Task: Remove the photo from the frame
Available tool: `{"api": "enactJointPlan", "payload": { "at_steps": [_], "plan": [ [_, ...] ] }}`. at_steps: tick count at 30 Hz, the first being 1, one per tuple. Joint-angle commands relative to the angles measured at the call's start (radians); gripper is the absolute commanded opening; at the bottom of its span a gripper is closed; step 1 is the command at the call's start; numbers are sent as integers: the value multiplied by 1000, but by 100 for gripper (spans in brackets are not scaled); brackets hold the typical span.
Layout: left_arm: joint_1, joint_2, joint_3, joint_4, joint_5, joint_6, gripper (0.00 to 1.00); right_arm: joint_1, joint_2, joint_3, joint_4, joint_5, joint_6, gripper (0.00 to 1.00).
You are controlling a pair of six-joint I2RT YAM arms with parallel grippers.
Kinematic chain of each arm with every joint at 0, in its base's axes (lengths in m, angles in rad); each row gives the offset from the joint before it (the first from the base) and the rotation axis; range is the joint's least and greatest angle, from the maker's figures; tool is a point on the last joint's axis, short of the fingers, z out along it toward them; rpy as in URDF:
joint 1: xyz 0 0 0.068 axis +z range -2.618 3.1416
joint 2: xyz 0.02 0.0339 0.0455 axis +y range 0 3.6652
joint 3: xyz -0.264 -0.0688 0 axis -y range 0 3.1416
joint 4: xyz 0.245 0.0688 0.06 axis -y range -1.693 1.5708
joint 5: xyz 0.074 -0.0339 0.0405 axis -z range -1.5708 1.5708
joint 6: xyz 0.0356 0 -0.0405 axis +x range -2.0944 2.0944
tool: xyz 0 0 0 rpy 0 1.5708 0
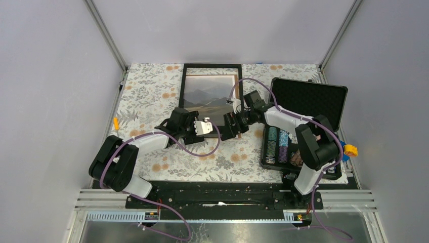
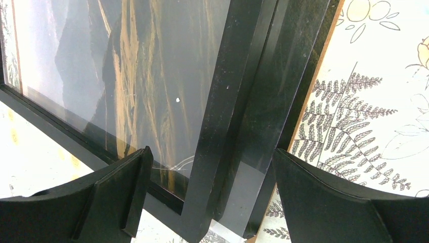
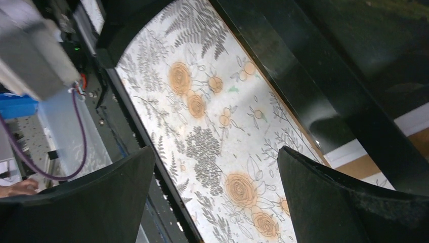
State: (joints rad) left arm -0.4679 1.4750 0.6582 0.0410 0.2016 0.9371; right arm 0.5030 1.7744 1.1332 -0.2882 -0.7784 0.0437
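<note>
Jaws on both arms stood spread wide, clasping nothing. The frame [image 1: 211, 67] lay flat on the floral cloth [image 1: 146, 91] at the back middle of the table, glass side up, with the photo [image 1: 207, 93] partly out from under it, grey mountains over olive hills. The left gripper [image 2: 211, 167] hung over the frame's near left corner; in its wrist view the black corner bar sat between the two fingers [image 2: 126, 187] (whether they touched it could not be told). The right gripper [image 3: 215, 162] hovered by the near right corner, mostly cloth between its fingers and the frame's black edge just to one side. To the right an open black case [image 1: 308, 98] held rows of poker chips [image 1: 277, 144].
</note>
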Motion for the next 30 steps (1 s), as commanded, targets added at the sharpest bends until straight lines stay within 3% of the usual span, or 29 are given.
{"api": "enactJointPlan", "payload": {
  "at_steps": [1, 9, 30],
  "plan": [
    [-3, 13, 20, 43, 1, -5, 94, 21, -75, -88, 142, 94, -14, 98],
    [-3, 3, 0, 42, -4, 2, 95, 21, -186, -222, 232, 283, -65, 98],
    [-4, 1, 2, 40, -3, -14, 95, 49, -71, -194, 222, 364, -62, 98]
  ]
}}
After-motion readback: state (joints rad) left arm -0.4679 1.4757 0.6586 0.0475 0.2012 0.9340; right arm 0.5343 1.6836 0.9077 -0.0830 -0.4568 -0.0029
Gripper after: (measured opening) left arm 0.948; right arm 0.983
